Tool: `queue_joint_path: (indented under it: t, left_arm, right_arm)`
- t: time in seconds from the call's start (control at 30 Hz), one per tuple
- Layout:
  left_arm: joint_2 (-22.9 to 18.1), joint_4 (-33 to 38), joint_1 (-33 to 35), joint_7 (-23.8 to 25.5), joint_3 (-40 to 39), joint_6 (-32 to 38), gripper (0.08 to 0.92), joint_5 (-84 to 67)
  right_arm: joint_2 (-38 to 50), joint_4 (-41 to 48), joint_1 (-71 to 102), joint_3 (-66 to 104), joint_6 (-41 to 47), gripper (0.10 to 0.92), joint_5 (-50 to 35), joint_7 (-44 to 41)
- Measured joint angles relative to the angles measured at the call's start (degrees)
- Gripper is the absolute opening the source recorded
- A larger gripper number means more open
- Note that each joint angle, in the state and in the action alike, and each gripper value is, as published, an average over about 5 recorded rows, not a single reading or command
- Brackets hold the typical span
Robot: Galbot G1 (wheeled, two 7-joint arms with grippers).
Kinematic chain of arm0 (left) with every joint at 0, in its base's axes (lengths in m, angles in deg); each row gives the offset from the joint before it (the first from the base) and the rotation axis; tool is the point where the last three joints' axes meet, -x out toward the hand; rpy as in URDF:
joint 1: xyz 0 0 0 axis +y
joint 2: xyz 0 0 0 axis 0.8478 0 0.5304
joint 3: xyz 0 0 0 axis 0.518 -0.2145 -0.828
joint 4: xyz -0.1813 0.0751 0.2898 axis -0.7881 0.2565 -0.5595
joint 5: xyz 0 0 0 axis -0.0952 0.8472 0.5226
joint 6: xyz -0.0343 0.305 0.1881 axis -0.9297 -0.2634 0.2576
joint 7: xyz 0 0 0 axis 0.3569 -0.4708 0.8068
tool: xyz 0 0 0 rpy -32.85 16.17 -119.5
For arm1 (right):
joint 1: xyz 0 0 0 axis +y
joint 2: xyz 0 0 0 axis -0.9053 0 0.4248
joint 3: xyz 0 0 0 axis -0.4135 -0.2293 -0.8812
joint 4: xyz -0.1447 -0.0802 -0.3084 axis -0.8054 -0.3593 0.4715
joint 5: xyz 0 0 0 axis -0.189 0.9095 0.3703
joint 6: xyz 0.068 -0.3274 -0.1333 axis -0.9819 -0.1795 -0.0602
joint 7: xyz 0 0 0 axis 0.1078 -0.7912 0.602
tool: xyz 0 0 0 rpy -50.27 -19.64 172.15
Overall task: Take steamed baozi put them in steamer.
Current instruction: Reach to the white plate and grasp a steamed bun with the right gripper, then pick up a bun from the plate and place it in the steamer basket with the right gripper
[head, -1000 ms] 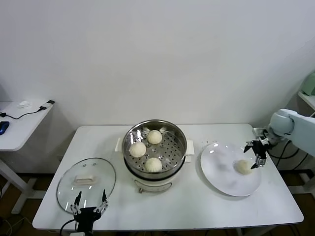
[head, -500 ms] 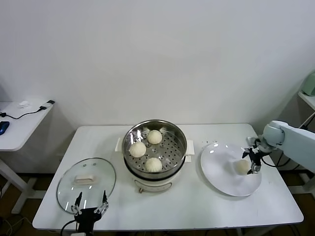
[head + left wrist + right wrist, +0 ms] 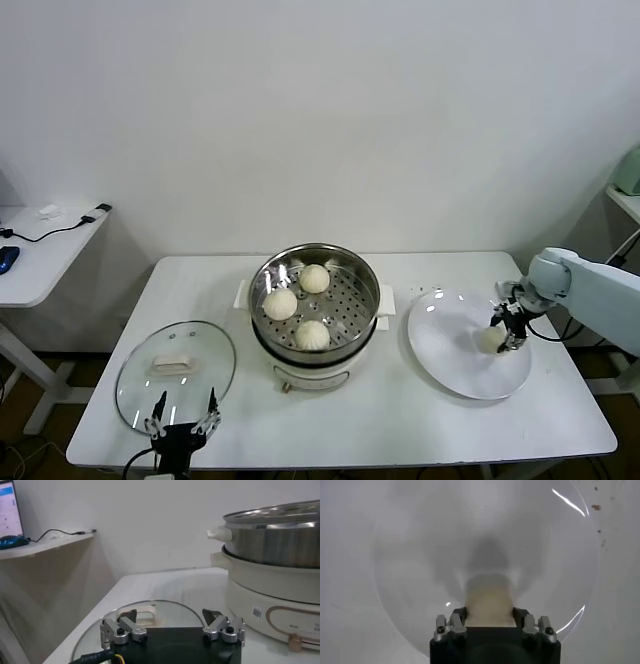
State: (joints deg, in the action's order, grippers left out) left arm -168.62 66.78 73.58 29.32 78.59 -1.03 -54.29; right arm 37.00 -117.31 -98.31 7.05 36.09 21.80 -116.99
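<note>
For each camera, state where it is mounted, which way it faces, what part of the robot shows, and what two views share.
Head view: high on the robot, looking forward and down at the table; left tool near edge, right tool at the plate.
Left wrist view: low on the left arm, facing the steamer across the glass lid; open left tool shows.
Right wrist view: looking down at the plate; right tool closed around a baozi.
Shared: head and right wrist views both show that baozi.

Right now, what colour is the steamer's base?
Cream-white base on the steamer, with a thin tan line; clearest in the left wrist view.
</note>
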Motion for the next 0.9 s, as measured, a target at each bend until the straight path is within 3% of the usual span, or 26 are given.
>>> queue_joint_path:
  t: [0.37, 0.9]
  left_arm:
    - [0.12, 0.15, -0.12, -0.01, -0.61, 0.06, 0.823, -0.17]
    - [0.64, 0.2, 0.1, -0.02, -2.03, 0.35, 0.823, -0.31]
  right_arm:
    - [-0.4, -5.09, -12.41, -8.01, 0.32, 0.628, -6.09, -2.41]
    - [-10.89, -21.51, -41.01, -21.75, 5.82, 0.628, -29.36, -2.11]
